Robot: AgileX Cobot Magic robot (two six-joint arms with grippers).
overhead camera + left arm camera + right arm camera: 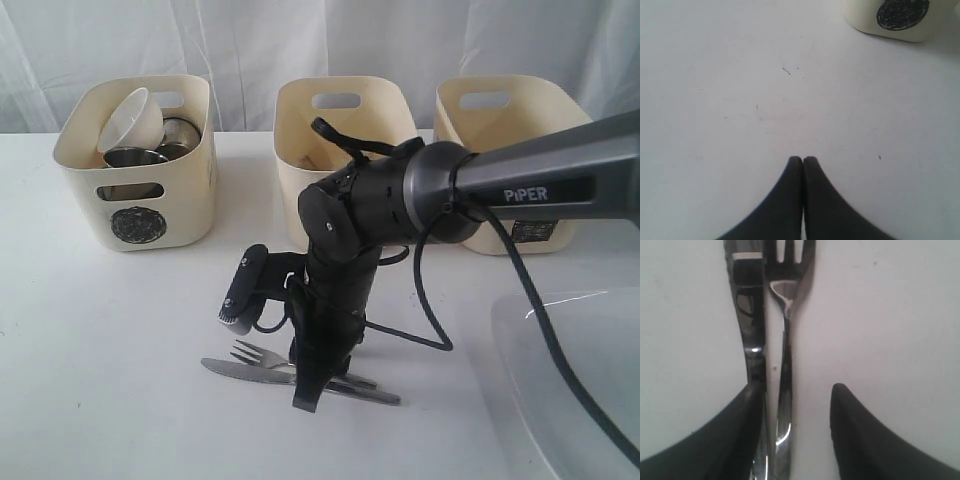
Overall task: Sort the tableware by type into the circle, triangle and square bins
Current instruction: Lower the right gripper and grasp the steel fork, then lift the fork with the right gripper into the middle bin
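Observation:
A steel fork [250, 352] and knife [235, 368] lie side by side on the white table in front of the bins. My right gripper [308, 395] points straight down over their handles and is open. In the right wrist view its gripper [795, 392] has the fork [785, 355] handle between the fingers, and the knife [752, 340] runs along one finger's inner side. The circle bin [135, 225] at the left holds a small white bowl [130, 120] and steel cups [135, 157]. My left gripper [803, 159] is shut and empty above bare table, near the circle bin [900, 20].
A middle bin [345, 110] and a right bin [500, 105] stand at the back, and my right arm [540, 180] covers the middle one's mark. A large clear plastic tray [570, 380] lies at the front right. A black cable [430, 310] loops beside the gripper.

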